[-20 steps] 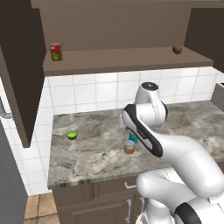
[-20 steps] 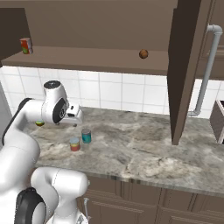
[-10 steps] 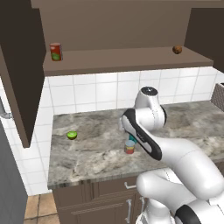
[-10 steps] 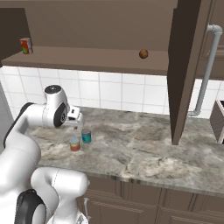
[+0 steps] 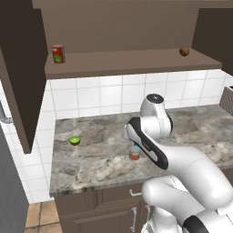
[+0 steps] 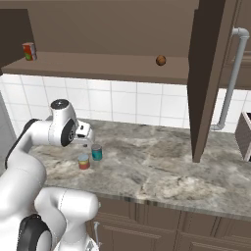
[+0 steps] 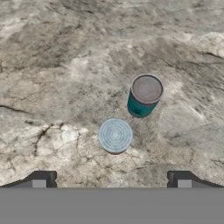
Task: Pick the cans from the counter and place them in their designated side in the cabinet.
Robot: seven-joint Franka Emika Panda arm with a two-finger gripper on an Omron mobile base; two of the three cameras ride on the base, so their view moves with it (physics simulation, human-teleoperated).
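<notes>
Soft, even light all round; faint shadows lie under the shelf [image 5: 132,63], and the stone surface [image 7: 65,65] looks slightly blurred up close.

The counter [image 7: 52,65] below the hand [image 7: 111,179] looked like matt, veined grey-brown stone. Both cans beneath it had smooth, metal-looking grey tops: the teal can [image 7: 143,96] plain, the banded can [image 7: 114,135] finely ringed. The cabinet [image 6: 211,73] above looked like dark matt wood.

Glossy white rounded arm [image 5: 191,168] with black joint bands, a dark round cap, and seemingly dark finger tips [image 7: 41,177].
</notes>
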